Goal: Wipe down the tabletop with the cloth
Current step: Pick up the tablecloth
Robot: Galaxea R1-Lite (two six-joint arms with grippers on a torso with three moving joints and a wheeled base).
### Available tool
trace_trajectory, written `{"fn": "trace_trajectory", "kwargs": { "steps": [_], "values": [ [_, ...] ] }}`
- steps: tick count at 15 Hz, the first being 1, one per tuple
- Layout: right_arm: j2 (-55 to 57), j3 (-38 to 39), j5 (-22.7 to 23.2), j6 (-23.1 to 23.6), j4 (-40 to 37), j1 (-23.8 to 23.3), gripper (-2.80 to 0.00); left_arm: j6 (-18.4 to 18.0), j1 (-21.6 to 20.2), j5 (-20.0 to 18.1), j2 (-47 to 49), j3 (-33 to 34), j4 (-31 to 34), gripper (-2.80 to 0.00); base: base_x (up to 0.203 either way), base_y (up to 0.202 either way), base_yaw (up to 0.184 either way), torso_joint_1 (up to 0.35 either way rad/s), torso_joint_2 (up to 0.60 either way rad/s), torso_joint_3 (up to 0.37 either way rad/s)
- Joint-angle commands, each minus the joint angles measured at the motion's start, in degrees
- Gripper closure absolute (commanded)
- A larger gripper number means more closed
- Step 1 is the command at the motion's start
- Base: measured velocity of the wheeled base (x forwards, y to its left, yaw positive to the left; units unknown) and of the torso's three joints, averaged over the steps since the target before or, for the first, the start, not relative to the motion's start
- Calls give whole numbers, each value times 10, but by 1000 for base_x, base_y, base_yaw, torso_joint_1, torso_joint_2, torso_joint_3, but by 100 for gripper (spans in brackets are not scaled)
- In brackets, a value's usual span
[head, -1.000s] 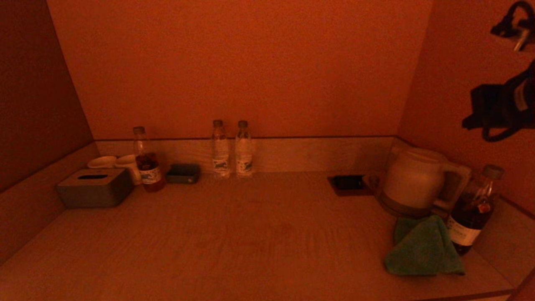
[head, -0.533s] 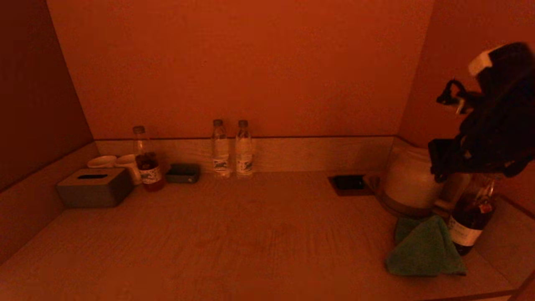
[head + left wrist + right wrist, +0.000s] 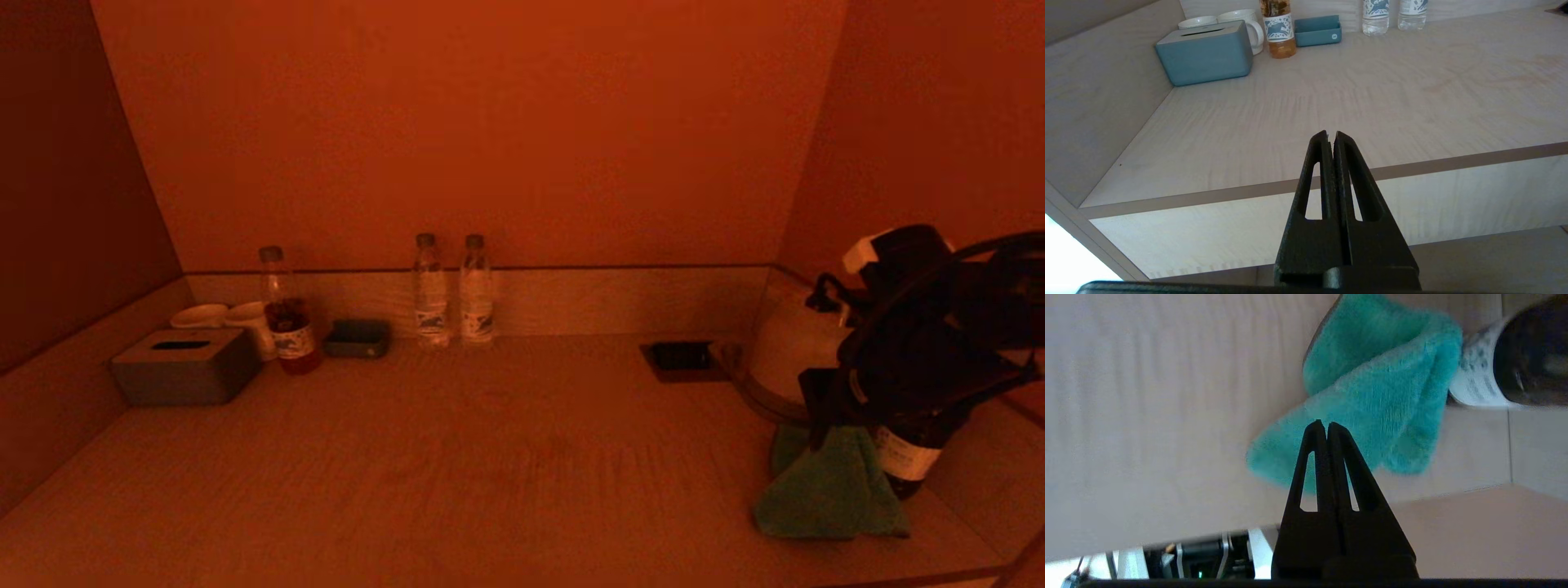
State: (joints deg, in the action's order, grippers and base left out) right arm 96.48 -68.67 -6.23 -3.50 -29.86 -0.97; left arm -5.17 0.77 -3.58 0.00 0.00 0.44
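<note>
Head view: one cloth (image 3: 829, 494), four bottles, right end effector (image 3: 1327, 426) (fingers pressed together) above it.

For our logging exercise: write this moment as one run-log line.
phase: reaching for cloth | right gripper: shut, above cloth, not gripping | left gripper: shut, parked off tabletop front edge | wiping: not begun

We note a teal, fluffy microfibre cloth (image 3: 829, 490) (image 3: 1372, 404), crumpled and folded over itself, lying at the near right corner of the pale wood-grain counter (image 3: 490, 474) (image 3: 1167, 396), touching a dark labelled bottle (image 3: 910, 457) (image 3: 1511, 375).
</note>
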Motion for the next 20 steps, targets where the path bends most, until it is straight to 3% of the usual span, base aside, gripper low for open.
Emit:
{"fn": "trace_trajectory", "kwargs": {
  "steps": [1, 6, 18, 19, 20],
  "values": [
    [24, 20, -1, 1, 71, -17, 0, 0, 0, 0, 0, 0, 0, 0, 0, 0, 0, 0, 0, 0],
    [43, 25, -1, 3, 72, -41, 0, 0, 0, 0, 0, 0, 0, 0, 0, 0, 0, 0, 0, 0],
    [50, 47, 0, 1, 72, -45, 0, 0, 0, 0, 0, 0, 0, 0, 0, 0, 0, 0, 0, 0],
    [50, 49, 0, 1, 73, -45, -280, 0, -1, 0, 0, 0, 0, 0, 0, 0, 0, 0, 0, 0],
    [50, 50, 1, 1, 74, -46, -280, 0, 0, 0, 0, 0, 0, 0, 0, 0, 0, 0, 0, 0]
  ]
}}
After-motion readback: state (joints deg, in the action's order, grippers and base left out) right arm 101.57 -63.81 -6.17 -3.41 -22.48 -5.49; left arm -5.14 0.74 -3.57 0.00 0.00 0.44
